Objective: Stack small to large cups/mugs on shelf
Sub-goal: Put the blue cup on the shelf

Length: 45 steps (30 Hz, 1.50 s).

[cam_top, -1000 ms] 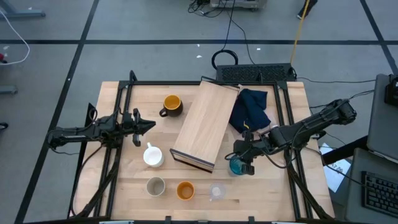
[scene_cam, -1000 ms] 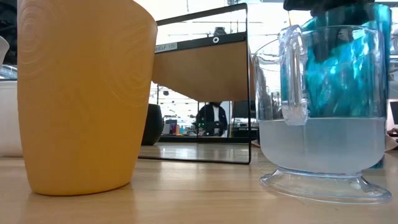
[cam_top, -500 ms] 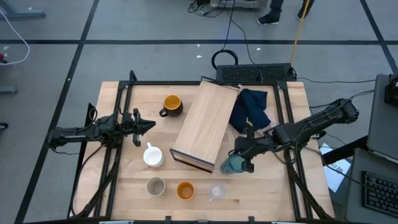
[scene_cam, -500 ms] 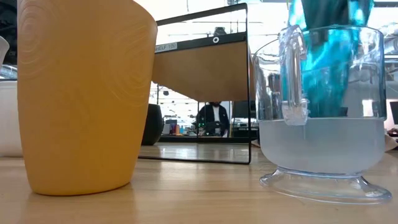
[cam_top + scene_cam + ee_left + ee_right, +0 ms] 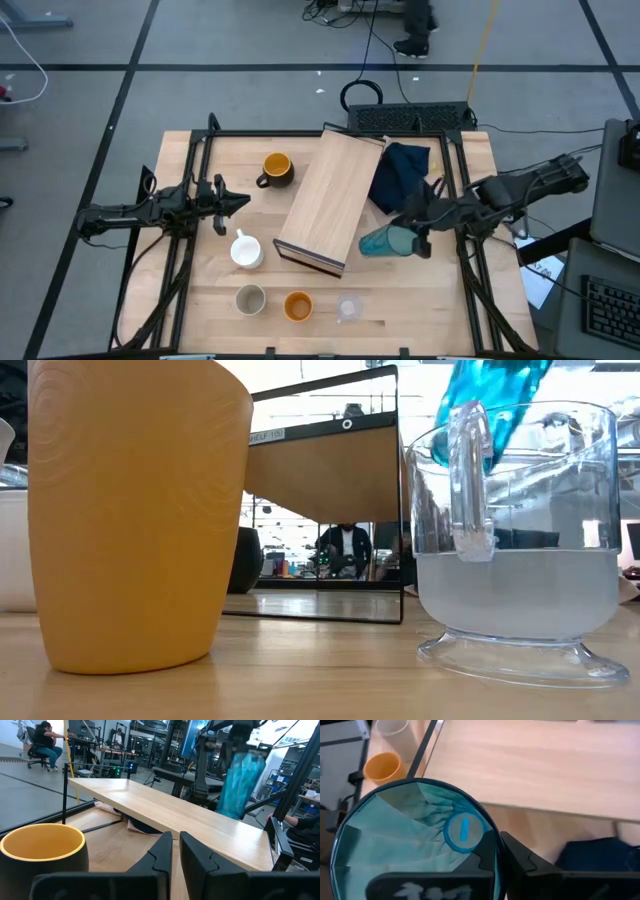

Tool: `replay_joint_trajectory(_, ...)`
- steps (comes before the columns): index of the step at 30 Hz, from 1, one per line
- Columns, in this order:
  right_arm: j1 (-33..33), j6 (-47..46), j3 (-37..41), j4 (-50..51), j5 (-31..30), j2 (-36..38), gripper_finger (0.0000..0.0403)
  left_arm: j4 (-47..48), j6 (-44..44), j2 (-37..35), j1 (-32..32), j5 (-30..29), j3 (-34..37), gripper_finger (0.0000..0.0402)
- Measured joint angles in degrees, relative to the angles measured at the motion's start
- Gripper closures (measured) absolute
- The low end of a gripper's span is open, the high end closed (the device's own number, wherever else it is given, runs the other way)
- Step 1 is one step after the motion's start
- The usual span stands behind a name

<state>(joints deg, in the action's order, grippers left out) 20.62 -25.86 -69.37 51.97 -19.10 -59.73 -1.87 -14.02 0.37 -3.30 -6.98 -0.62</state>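
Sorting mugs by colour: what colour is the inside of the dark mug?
Yellow inside the dark mug, clearest in the left wrist view.

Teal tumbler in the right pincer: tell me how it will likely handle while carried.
The teal tumbler probably flexes: its thin, crinkled wall bends under the right pincer. It looks light, being see-through and thin. Pinched at the rim and tilted, it may swing or slip.

A: How do the arms look?
B: Both arms are dark, almost black, with slim jointed segments. The left gripper (image 5: 172, 851) has two flat black fingers.
A: And the right gripper (image 5: 496, 857)?
B: The same black fingers.
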Motion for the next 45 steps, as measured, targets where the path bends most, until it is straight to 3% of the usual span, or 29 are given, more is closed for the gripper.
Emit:
replay_joint_trajectory(8,-1.14,7.46,-6.21,1.52,-6.71,0.13,0.0402,-0.08,0.05,-0.01,0.0,-0.02,0.0,0.0364)
replay_joint_trajectory(16,-11.81,19.92,-6.57,-10.14,-9.56,-1.03,0.0402,-0.07,0.65,0.01,-0.01,-0.02,0.0,0.0364)
replay_joint_trajectory(20,-19.17,25.37,-6.55,-15.7,-6.42,-3.06,0.0403,-0.08,0.81,-0.01,0.0,-0.02,0.0,0.0364)
replay_joint_trajectory(27,-32.46,27.88,-7.6,-21.6,5.95,-7.36,0.0403,-0.17,0.79,-0.01,0.0,0.29,0.0,0.0364)
replay_joint_trajectory(34,-38.64,30.17,-19.39,-16.97,8.88,-15.19,0.0403,0.11,1.43,0.01,0.01,0.94,0.0,0.0364)
replay_joint_trajectory(38,-41.3,30.24,-29.52,-11.91,12.98,-20.58,0.0403,0.16,1.7,-0.01,0.01,0.97,0.0,0.0364)
replay_joint_trajectory(45,-44.61,31.07,-47.85,1.16,13.95,-31.71,0.0403,0.26,1.86,0.01,0.01,0.99,0.0,0.0364)
